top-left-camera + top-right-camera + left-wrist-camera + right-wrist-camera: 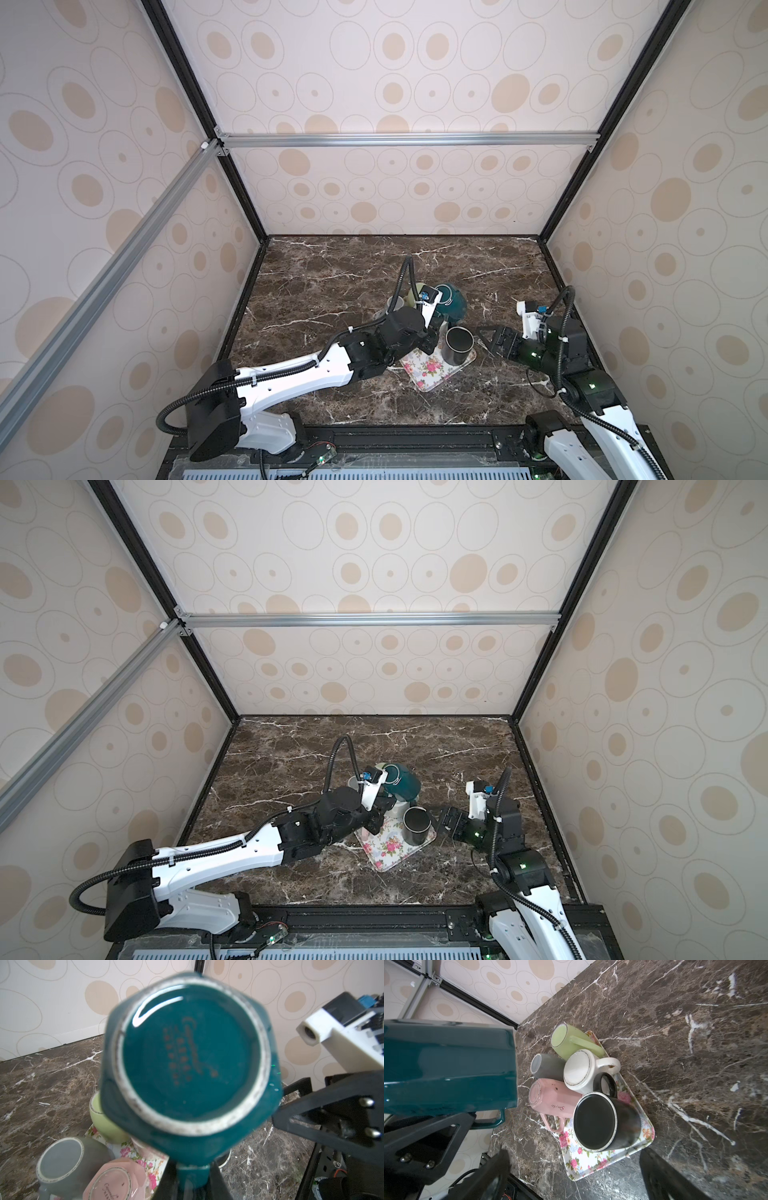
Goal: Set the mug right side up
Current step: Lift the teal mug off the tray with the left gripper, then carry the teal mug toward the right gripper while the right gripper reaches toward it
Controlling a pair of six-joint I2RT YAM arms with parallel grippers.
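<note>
The left fingers (167, 1185) are clamped on the handle of the teal mug (452, 305). It hangs in the air over the floral tray (428, 376) with its base tipped up toward the top views (so the flip looks barely begun). The other mugs (577, 1072) crowd the tray beneath it. Further right, the right fingers (336, 1105) stand wide apart, holding nothing. Next, I judge, the left wrist must roll until the mouth faces up, then lower the mug onto bare tabletop (332, 282), clear of its neighbours.
</note>
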